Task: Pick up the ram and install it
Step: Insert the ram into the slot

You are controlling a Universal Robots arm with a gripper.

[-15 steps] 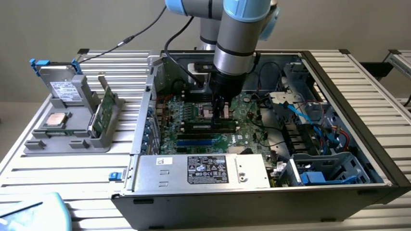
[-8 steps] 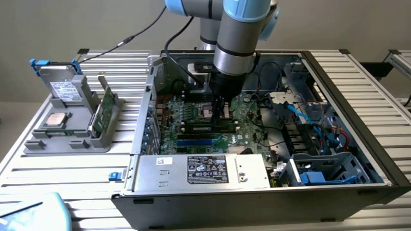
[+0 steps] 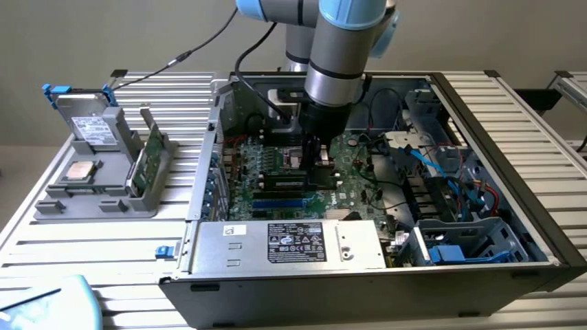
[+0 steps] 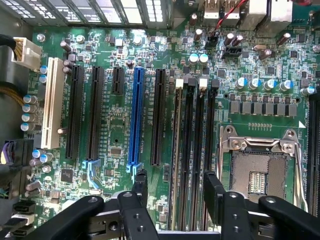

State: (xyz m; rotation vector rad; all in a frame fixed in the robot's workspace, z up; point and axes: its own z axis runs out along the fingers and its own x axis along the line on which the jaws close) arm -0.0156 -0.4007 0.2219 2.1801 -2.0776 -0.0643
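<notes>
My gripper (image 3: 321,163) hangs low over the motherboard (image 3: 275,172) inside the open computer case. In the wrist view the gripper (image 4: 177,184) is open, and its black fingers (image 4: 141,186) straddle the row of memory slots (image 4: 195,150) with nothing between them. The slot with the white latch (image 4: 179,84) holds a thin pale strip seen edge-on, which looks like a stick seated in it. A green expansion card stands upright in the grey holder (image 3: 92,203) at the exterior view's left, well away from the gripper.
The holder also carries a grey drive (image 3: 90,127) and a square silver processor chip (image 3: 81,170). The power supply (image 3: 289,244) sits at the case's front and a drive cage with blue cables (image 3: 458,206) at the exterior view's right. The empty processor socket (image 4: 257,172) lies beside the memory slots.
</notes>
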